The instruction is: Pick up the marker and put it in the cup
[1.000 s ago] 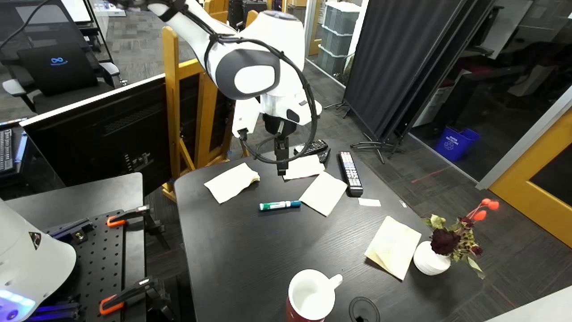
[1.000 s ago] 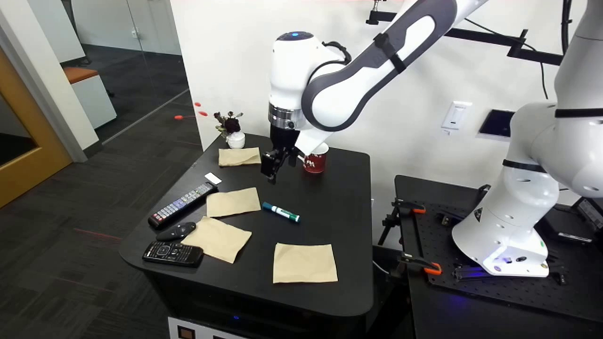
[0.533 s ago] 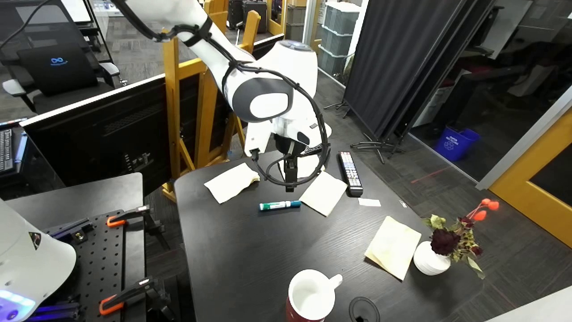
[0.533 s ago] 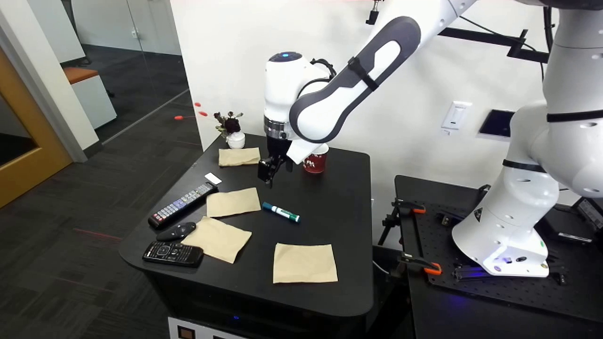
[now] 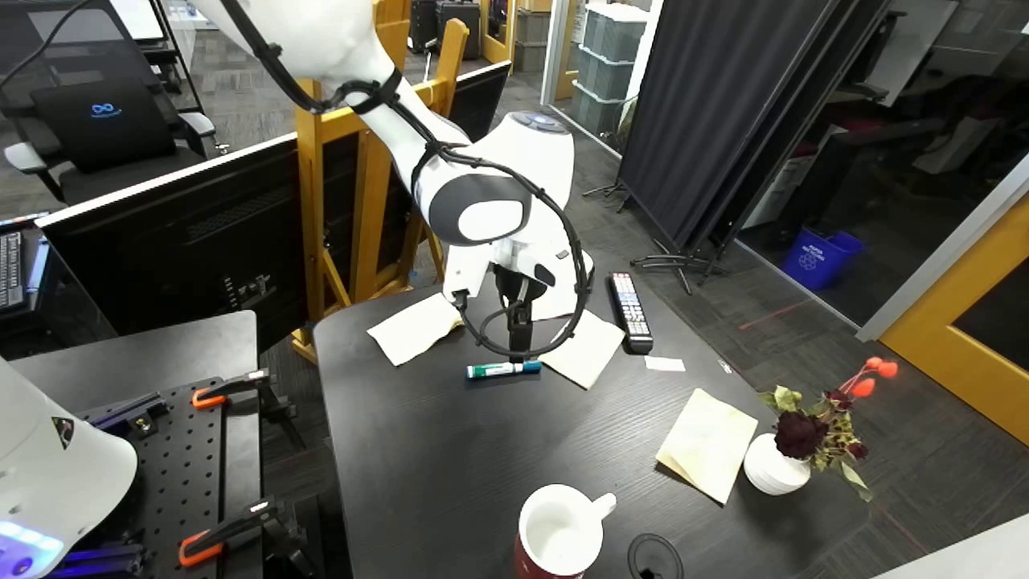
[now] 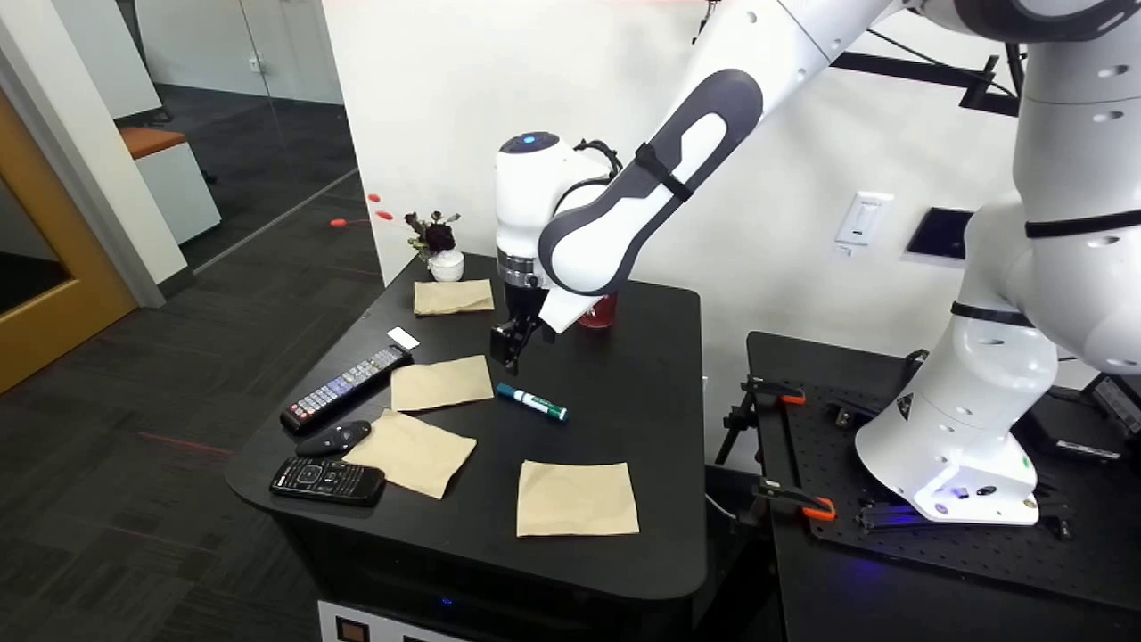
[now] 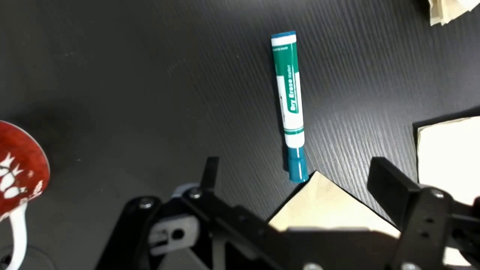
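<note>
Claw [image 7: 296,159] spread wide at the capped end of the marker [image 7: 292,112]

The wrist view shows the claw's jaws well apart, one to the left and one to the right, with the marker's teal cap [image 7: 297,167] between them as seen from above. The marker lies flat on the dark worktop [image 6: 633,401], its cap just beside the corner of a folded tan paper [image 7: 326,210]; whether the two touch cannot be told. In an exterior view the cap points to the far left and the green end [image 6: 557,413] to the near right, and the claw hangs low by the cap.

In an exterior view the cup [image 5: 563,531], red outside and white inside, stands upright on the near side of the worktop, handle to the right, well apart from the marker. In an exterior view the robot's arm [image 6: 588,254] hides part of it.

Along the left of the worktop in an exterior view lie a long remote [image 6: 346,388], an oval remote [image 6: 334,440] and, nearest, a short remote [image 6: 327,481]. A white vase [image 6: 446,267] of dark and red flowers [image 6: 439,236] stands far left.
</note>
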Tool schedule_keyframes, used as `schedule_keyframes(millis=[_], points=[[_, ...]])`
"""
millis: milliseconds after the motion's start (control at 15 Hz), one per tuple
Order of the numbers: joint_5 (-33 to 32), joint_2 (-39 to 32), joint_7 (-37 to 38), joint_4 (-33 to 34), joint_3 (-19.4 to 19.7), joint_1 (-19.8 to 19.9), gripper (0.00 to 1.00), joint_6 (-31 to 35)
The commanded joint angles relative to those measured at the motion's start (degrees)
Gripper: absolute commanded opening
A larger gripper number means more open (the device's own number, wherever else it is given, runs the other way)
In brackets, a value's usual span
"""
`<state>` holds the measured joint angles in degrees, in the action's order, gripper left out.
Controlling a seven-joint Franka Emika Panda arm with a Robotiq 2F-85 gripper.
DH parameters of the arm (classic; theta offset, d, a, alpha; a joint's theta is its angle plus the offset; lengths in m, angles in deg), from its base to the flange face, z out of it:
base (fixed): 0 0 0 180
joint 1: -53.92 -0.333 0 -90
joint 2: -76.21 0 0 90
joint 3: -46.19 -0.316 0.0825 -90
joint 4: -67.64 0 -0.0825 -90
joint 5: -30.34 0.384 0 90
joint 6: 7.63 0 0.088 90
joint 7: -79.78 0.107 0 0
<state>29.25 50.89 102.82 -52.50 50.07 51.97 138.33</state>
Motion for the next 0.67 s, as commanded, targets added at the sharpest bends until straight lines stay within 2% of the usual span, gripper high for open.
schedule_keyframes(millis=[0, 600], points=[[1.60, -2.43, 0.76, 2.16, 0.55, -1.05, 1.00, 0.42], [1.55, -7.06, 0.60, 4.98, 1.12, -1.59, 1.00, 1.12]])
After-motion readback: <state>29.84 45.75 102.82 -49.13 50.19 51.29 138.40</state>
